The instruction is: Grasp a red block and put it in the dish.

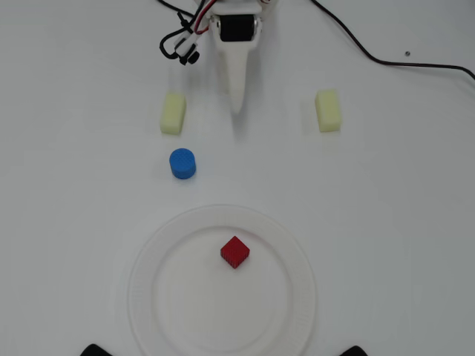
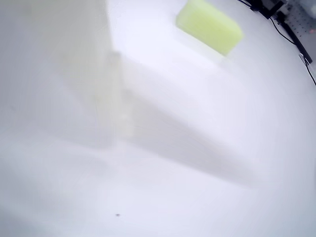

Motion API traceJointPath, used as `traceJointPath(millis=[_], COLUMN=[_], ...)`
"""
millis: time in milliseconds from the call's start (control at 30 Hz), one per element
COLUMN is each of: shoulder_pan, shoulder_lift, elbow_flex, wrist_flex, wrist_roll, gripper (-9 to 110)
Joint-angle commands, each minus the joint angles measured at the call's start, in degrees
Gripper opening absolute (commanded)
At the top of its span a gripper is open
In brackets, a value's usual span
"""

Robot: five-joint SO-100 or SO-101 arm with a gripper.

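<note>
The red block (image 1: 234,252) lies inside the dish (image 1: 148,297), a little above the centre of this big white plate in the overhead view. My gripper (image 1: 237,107) is far from it at the top of the table, near the arm's base. Its white fingers come together in one narrow point, shut with nothing between them. The wrist view shows a blurred white finger (image 2: 54,69) on the left, close to the bare table. Neither the block nor the dish appears in that view.
A blue cylinder (image 1: 182,164) stands above the dish to the left. Two pale yellow blocks (image 1: 173,113) (image 1: 327,110) flank the gripper; one shows as a yellow block (image 2: 210,25) in the wrist view. Black and red cables (image 1: 415,63) run along the top.
</note>
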Motion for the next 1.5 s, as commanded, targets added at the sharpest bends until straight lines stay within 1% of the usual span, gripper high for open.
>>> traceJointPath(millis=[0, 67, 100, 500, 967, 1467], shoulder_pan=[0.44, 0.44, 0.35, -2.29, -4.92, -5.1], shoulder_lift=[9.58, 9.58, 9.58, 9.67, 9.67, 9.67], elbow_flex=[1.93, 2.64, 2.99, 7.03, 7.29, 7.29], wrist_flex=[1.41, 1.41, 1.41, 1.05, 1.05, 1.05], wrist_roll=[0.35, 3.08, 3.25, 2.46, -0.35, -0.7], gripper=[19, 5, 1, 0, 0, 0])
